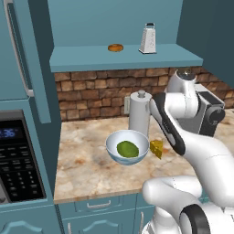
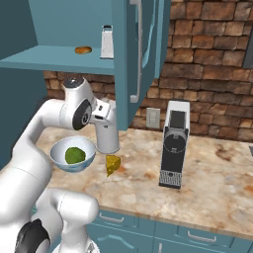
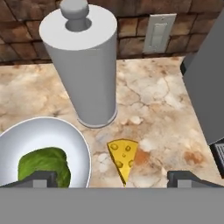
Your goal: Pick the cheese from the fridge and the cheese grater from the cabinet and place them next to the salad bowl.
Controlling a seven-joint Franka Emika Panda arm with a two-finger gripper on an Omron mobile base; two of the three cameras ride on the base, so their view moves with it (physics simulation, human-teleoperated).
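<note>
Teal cabinet (image 1: 123,57) across the top of the left base view, with the cheese grater (image 1: 147,39) upright on its shelf at upper right and a round bun (image 1: 115,47) left of it. At centre, salad bowl (image 1: 127,146) with the cheese (image 1: 156,148) just right of it. Right base view adds a black coffee machine (image 2: 174,144) at centre right; in the hand view, gripper (image 3: 113,178) wide open and empty above the cheese, bowl cut off at lower left, white roll (image 3: 82,65) at top.
</note>
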